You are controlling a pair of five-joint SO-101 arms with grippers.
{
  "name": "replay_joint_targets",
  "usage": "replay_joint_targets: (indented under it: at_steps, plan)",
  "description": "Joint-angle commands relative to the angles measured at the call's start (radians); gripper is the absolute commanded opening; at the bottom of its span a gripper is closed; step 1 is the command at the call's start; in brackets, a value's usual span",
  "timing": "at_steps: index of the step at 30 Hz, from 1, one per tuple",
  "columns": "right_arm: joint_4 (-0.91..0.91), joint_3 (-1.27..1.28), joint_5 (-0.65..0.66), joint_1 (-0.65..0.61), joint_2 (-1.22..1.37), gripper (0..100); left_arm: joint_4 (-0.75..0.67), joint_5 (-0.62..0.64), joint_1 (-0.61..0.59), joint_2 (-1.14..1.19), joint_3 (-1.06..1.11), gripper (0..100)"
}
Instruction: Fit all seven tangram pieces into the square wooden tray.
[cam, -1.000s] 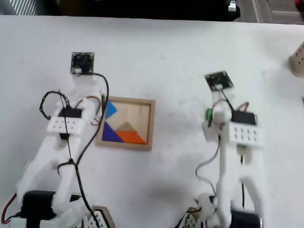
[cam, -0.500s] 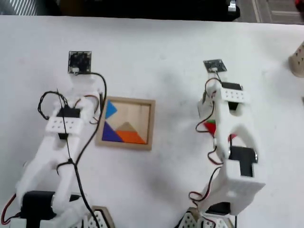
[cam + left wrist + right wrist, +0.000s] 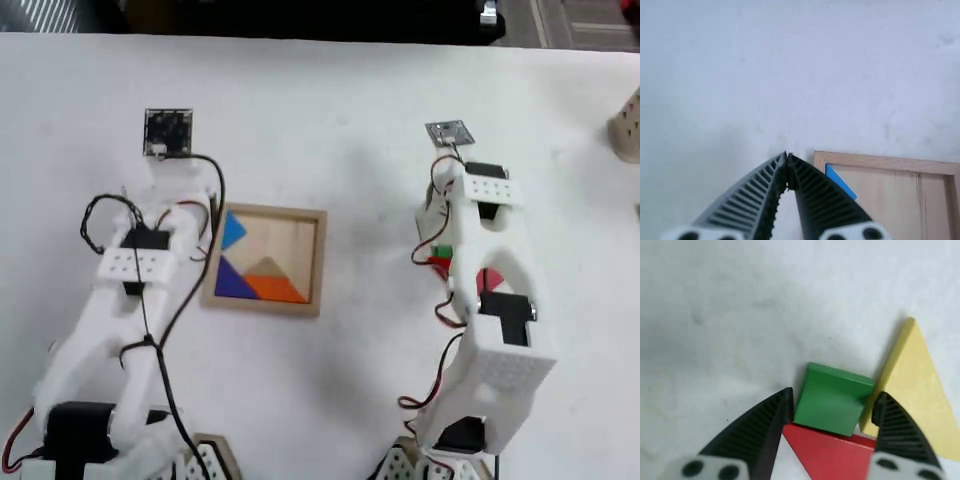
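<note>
1. High view: the square wooden tray (image 3: 270,209) lies just beside the left arm (image 3: 130,268) and holds a blue piece (image 3: 232,231), a purple piece (image 3: 232,281) and an orange piece (image 3: 275,288). The right arm (image 3: 490,300) stands over a green square (image 3: 440,250) and a red piece (image 3: 442,266).
2. Left wrist view: the left gripper (image 3: 787,159) is pressed together and empty, with the tray corner just beside its tips.
3. Right wrist view: the right gripper (image 3: 835,394) is spread around the green square. A yellow triangle (image 3: 917,395) lies against the square.

In the high view, the green piece (image 3: 438,250) and the red piece (image 3: 490,282) are mostly covered by the right arm (image 3: 495,192), and the wooden tray (image 3: 290,211) is just beside the left arm (image 3: 135,265). The yellow piece (image 3: 917,390) is cut off by a picture's edge. The light blue piece (image 3: 841,182) is partly hidden behind the left gripper (image 3: 788,158).
</note>
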Motion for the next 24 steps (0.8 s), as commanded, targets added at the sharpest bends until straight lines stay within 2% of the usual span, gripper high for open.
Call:
replay_joint_targets:
  at_steps: [1, 6, 12, 18, 24]
  plan:
    - [0.018, -0.017, 0.021, -0.001, 0.013, 24.8, -0.021, -0.009, -0.002, -0.004, -0.005, 2]
    - [0.013, -0.020, 0.023, -0.019, 0.015, 24.2, -0.018, -0.009, -0.002, -0.004, -0.005, 2]
    - [0.030, 0.000, 0.133, -0.153, 0.007, 12.4, -0.020, -0.009, -0.002, -0.004, -0.005, 2]
    - [0.027, 0.005, 0.132, -0.179, 0.005, 17.9, -0.021, -0.011, -0.002, -0.004, -0.005, 2]
    - [0.031, 0.008, 0.107, -0.170, 0.005, 19.0, -0.021, -0.092, -0.001, -0.004, -0.006, 2]
